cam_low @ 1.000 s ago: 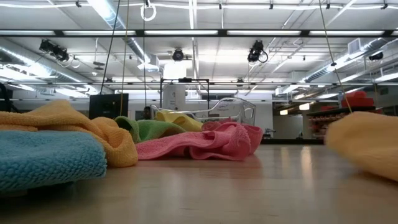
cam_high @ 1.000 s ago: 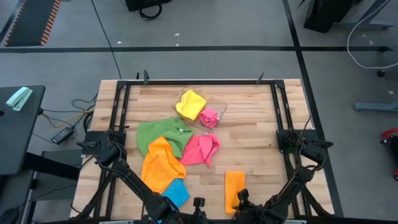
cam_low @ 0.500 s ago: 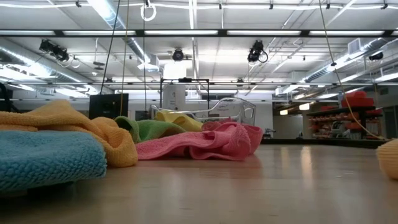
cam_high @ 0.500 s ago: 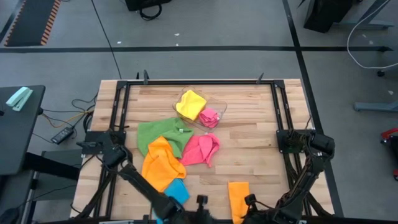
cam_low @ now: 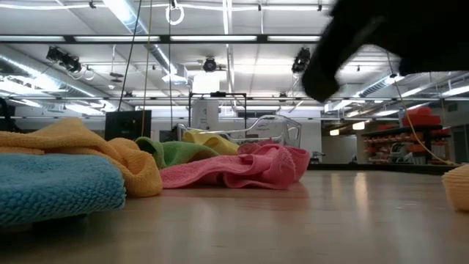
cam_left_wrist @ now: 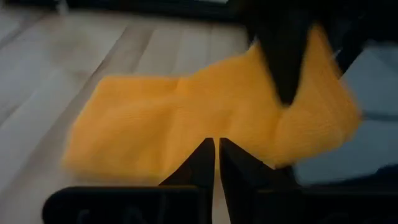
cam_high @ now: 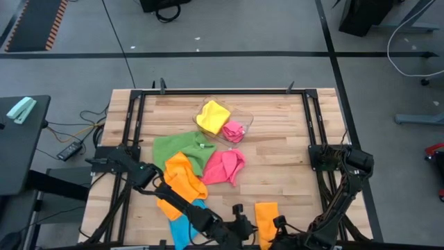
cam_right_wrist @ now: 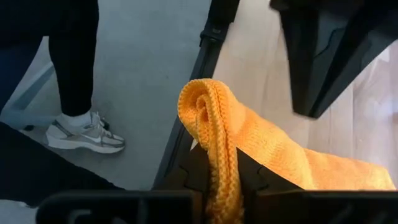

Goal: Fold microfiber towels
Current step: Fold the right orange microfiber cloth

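Left gripper (cam_high: pixel 239 223), fingers pressed together on nothing, sits at the high view's bottom centre, just left of the folded orange towel (cam_high: pixel 264 221) lying at the table's near edge. Right gripper (cam_right_wrist: pixel 214 171), at lower right, clenches that towel's end. Blue towel (cam_high: pixel 182 223) lies lower left; crumpled orange (cam_high: pixel 180 184), green (cam_high: pixel 179 149) and pink (cam_high: pixel 225 167) towels crowd mid-frame. Bare wood (cam_high: pixel 284 139) stretches along the right.

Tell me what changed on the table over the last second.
The folded orange towel, pinched in the right hand, slid toward the table's near edge. The left hand, shut and empty, swung across from beside the blue towel toward it. The other towels and the clear tray stayed put.
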`<action>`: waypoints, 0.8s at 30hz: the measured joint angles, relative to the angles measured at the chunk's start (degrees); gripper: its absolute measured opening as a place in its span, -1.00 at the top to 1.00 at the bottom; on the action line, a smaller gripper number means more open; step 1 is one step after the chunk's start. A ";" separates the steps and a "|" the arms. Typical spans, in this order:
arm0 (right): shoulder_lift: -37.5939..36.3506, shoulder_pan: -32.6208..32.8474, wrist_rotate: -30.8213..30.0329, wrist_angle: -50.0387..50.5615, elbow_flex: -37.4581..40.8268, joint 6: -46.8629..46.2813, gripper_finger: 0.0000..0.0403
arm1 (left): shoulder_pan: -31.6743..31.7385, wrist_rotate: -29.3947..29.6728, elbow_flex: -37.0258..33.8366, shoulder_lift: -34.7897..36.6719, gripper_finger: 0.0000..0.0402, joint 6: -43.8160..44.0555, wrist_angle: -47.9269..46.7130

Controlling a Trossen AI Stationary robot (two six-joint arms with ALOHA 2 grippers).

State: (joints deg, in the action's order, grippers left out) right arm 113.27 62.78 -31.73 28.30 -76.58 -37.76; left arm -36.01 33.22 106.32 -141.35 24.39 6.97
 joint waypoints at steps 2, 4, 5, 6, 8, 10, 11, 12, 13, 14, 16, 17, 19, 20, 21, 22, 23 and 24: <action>0.00 0.00 -0.24 0.08 0.00 0.00 0.80 | 0.00 0.29 0.03 -1.57 0.87 -1.52 4.60; 0.00 0.00 -0.38 0.16 0.00 0.00 0.80 | 0.18 0.30 0.00 -3.11 0.89 -2.09 7.85; 0.00 0.00 -0.43 0.25 0.00 -0.01 0.80 | 0.33 0.32 -0.04 -3.54 0.90 -2.08 8.12; 0.00 -0.01 -0.53 0.34 0.00 -0.13 0.80 | 0.52 0.28 -0.04 -4.03 0.91 -1.98 8.79; -0.02 -0.01 -0.80 0.38 0.00 -0.20 0.80 | 0.98 0.89 -0.04 -4.17 0.92 -1.44 9.11; -0.02 0.00 -0.84 0.38 0.00 -0.20 0.80 | 1.54 1.20 -0.02 -4.14 0.93 -1.41 9.67; -0.02 0.00 -0.90 0.39 0.00 -0.20 0.80 | 1.78 1.21 -0.02 -4.12 0.93 -1.39 9.69; -0.02 0.00 -0.96 0.35 0.00 -0.20 0.80 | 1.97 1.21 -0.02 -4.12 0.93 -1.37 9.59; -0.02 -0.10 -1.02 0.38 0.00 -0.29 0.80 | 2.06 1.18 -0.02 -4.12 0.93 -1.27 9.41; -0.02 -0.17 -1.03 0.39 0.00 -0.56 0.80 | 2.16 1.13 -0.02 -4.13 0.93 -1.04 9.36; -0.02 -0.28 -1.03 0.44 0.00 -1.14 0.80 | 2.14 1.05 0.10 -4.66 0.92 -0.43 9.65; -0.02 -0.31 -1.05 0.41 0.00 -1.46 0.80 | 2.12 0.81 0.08 -4.86 0.91 -0.20 9.28; -0.02 -0.48 -1.05 0.48 0.00 -2.22 0.80 | 2.31 -1.09 0.00 -5.94 0.91 0.53 9.45; -0.02 -0.50 -1.03 0.68 0.00 -2.84 0.80 | 2.42 -2.46 0.00 -6.41 0.92 0.76 10.10; -0.04 -0.64 -1.05 1.01 0.00 -3.52 0.80 | 2.52 -3.71 -0.06 -6.63 0.92 0.78 10.11; -0.04 -0.87 -1.03 1.38 0.00 -4.22 0.80 | 2.66 -5.14 -0.06 -6.75 0.93 0.75 10.24; -0.04 -0.99 -1.03 1.82 0.00 -5.06 0.80 | 2.90 -6.62 -0.05 -6.83 0.93 0.86 10.68; -0.04 -1.05 -1.04 2.46 -0.02 -5.91 0.80 | 3.05 -7.49 -0.02 -6.83 0.94 0.90 10.77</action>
State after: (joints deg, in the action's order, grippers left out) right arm 113.23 61.73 -32.76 30.76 -76.60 -43.67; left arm -32.95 25.73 106.30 -148.18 25.29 17.74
